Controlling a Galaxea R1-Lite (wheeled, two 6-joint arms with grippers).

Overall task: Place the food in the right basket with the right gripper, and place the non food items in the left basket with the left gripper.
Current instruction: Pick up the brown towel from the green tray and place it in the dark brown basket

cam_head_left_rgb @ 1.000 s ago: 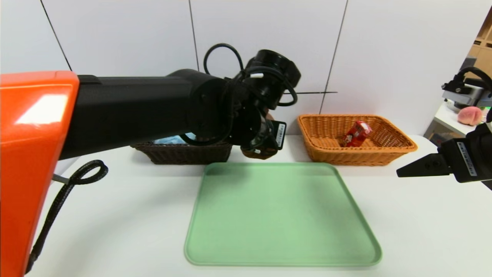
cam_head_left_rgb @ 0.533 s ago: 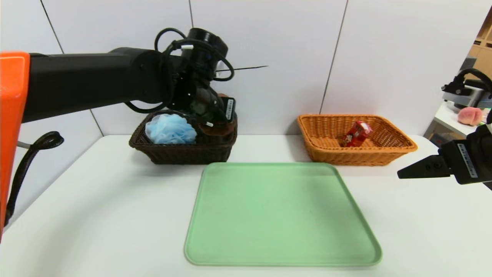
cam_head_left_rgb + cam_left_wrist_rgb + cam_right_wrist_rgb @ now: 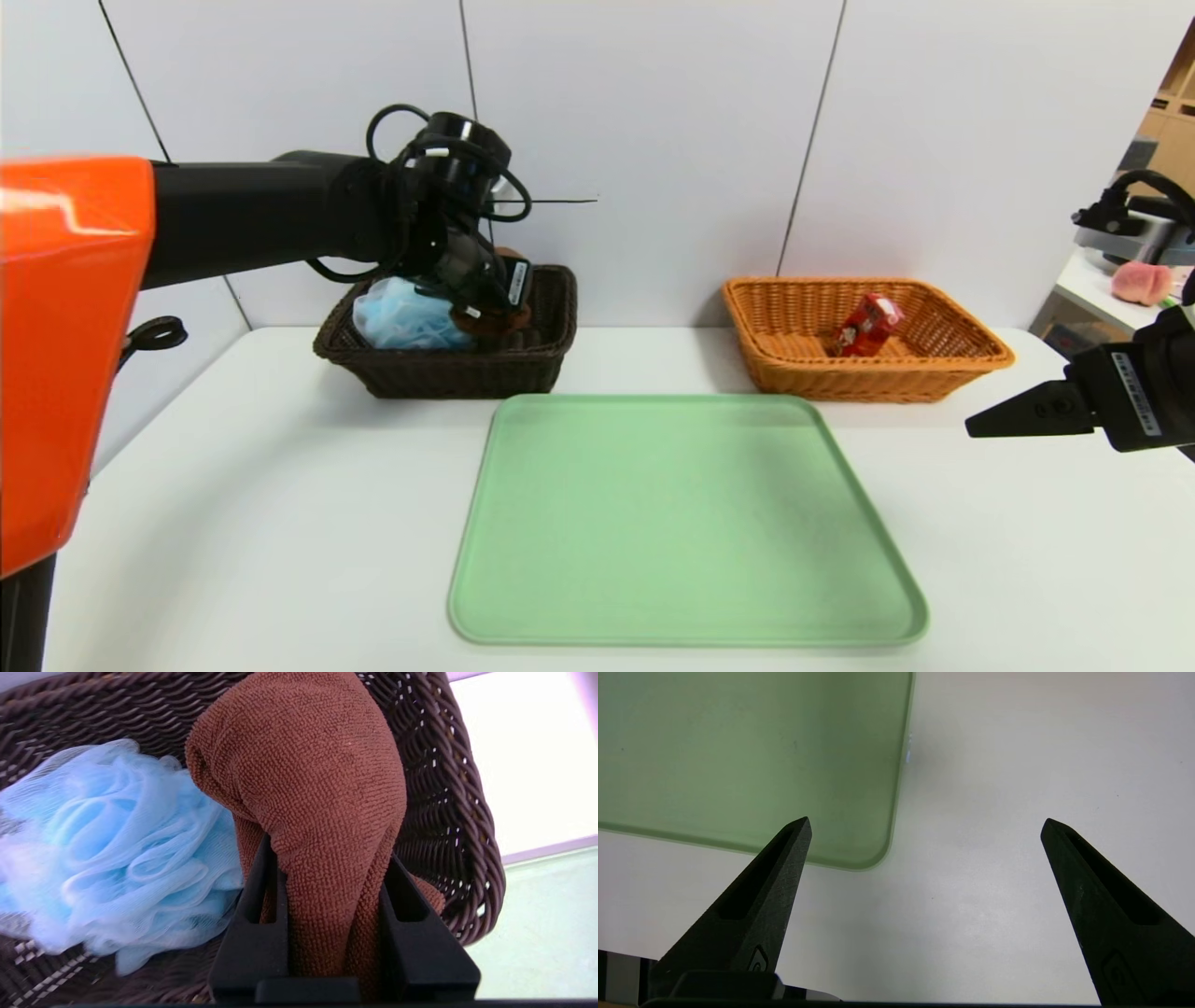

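Observation:
My left gripper (image 3: 485,313) (image 3: 329,858) is shut on the brown rolled towel (image 3: 308,788) (image 3: 487,324) and holds it low inside the dark brown left basket (image 3: 523,369) (image 3: 458,812). The light-blue bath puff (image 3: 406,313) (image 3: 107,849) lies in the same basket, right beside the towel. The red drink carton (image 3: 866,325) leans tilted inside the orange-tan right basket (image 3: 934,369). My right gripper (image 3: 990,420) (image 3: 924,826) hovers open over the bare table at the right, with nothing between its fingers.
A green tray (image 3: 681,523) (image 3: 738,756) lies in the middle of the white table (image 3: 233,523), in front of both baskets. A side table with a peach-coloured object (image 3: 1141,280) stands at the far right. A white wall rises behind the baskets.
My left arm has swung left from the tray's far edge and come down into the dark basket, carrying the brown towel. The right arm has stayed put.

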